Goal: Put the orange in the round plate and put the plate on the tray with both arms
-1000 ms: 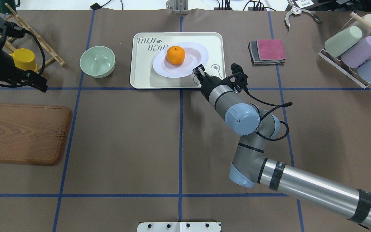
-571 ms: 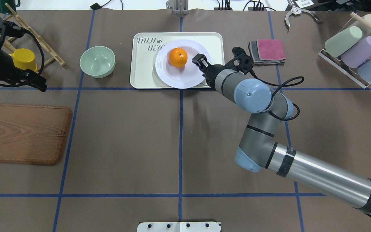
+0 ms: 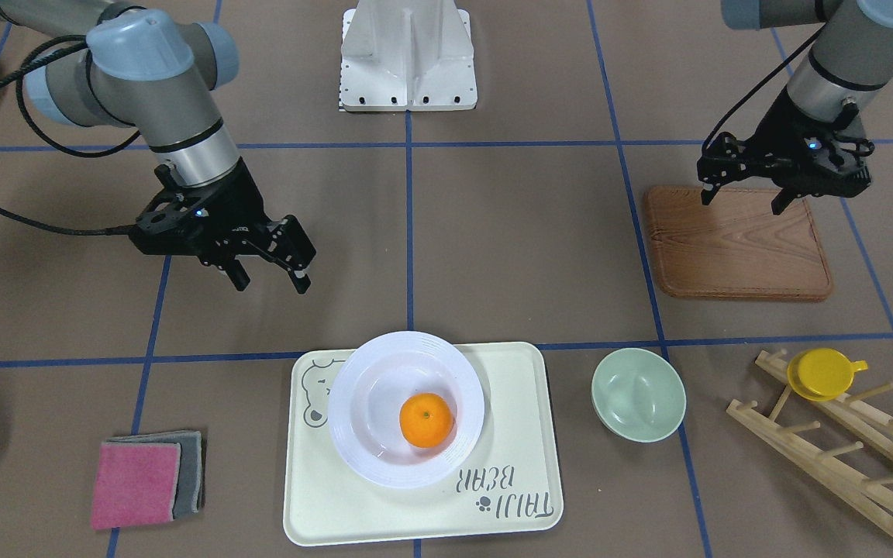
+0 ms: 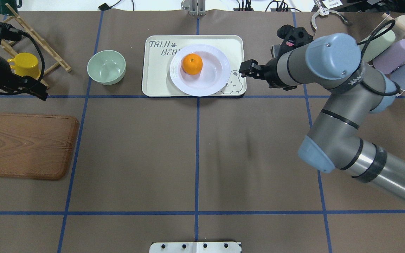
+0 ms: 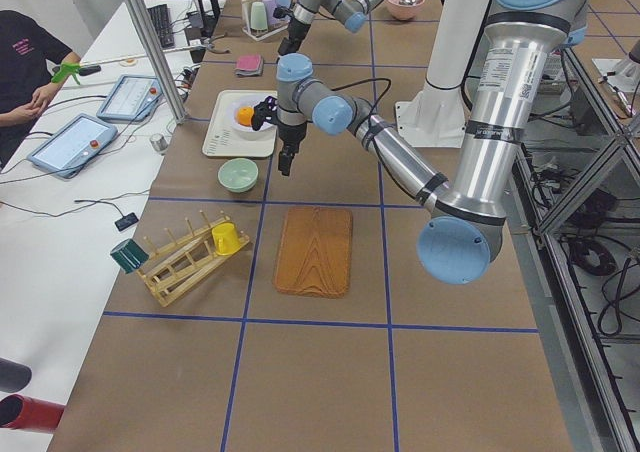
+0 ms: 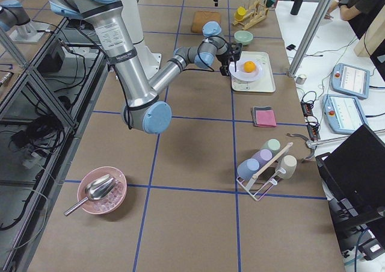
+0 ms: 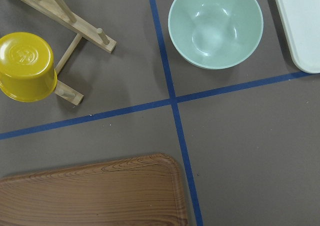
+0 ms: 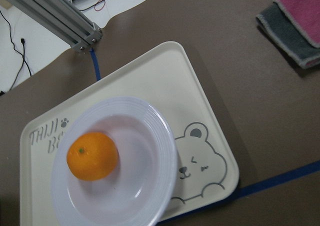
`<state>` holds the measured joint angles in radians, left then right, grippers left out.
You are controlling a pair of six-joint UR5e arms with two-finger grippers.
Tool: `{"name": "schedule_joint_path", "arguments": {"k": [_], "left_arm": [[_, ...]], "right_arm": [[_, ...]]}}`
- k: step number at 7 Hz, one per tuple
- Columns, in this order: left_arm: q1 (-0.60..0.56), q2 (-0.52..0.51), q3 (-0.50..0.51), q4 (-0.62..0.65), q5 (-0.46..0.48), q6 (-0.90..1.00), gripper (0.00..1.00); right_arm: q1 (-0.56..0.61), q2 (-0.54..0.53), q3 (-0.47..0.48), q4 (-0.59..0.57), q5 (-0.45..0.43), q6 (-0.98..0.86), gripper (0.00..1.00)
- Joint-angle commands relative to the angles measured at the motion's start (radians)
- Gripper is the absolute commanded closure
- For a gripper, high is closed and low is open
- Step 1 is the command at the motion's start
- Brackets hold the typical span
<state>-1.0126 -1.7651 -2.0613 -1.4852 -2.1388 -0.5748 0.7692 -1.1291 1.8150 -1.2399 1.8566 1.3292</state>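
The orange (image 4: 192, 64) lies in the sunken centre of the white round plate (image 4: 220, 75). That plate rests flat on the cream tray (image 4: 156, 80) with the bear drawing. My right gripper (image 4: 245, 69) hovers just past the tray's right edge, open and holding nothing; the front-facing view shows its fingers (image 3: 303, 283) spread apart. From the right wrist view I see the orange (image 8: 92, 156), the plate (image 8: 160, 131) and the tray (image 8: 200, 81) below. My left gripper (image 3: 741, 200) hangs open over the wooden board's far edge, well away from the tray.
A pale green bowl (image 4: 106, 66) stands left of the tray. A wooden board (image 4: 26, 146) lies at the near left, and a wooden rack holds a yellow cup (image 4: 23, 63) at the far left. Folded pink and grey cloths (image 3: 144, 479) and a cup rack (image 4: 399, 52) sit on the right.
The right gripper left the plate's rim and drew back to the right, past the tray's edge. The plate went from tilted to flat on the tray. The left arm barely moved.
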Motion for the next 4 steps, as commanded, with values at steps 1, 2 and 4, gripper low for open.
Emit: {"name": "schedule_joint_path", "arguments": {"k": [1,2,4], "left_arm": [[-0.029,0.054,-0.002,-0.009,-0.003,0.091,0.02],[-0.059,0.09,-0.002,-0.01,-0.003,0.158,0.02],[-0.133,0.175,0.0,-0.013,-0.003,0.324,0.02]], "right_arm": [[0.213,-0.122,0.041,-0.049,0.286,-0.341,0.0],[0.339,-0.174,0.044,-0.099,0.371,-0.498,0.0],[0.46,-0.283,0.044,-0.165,0.369,-0.689,0.0]]}}
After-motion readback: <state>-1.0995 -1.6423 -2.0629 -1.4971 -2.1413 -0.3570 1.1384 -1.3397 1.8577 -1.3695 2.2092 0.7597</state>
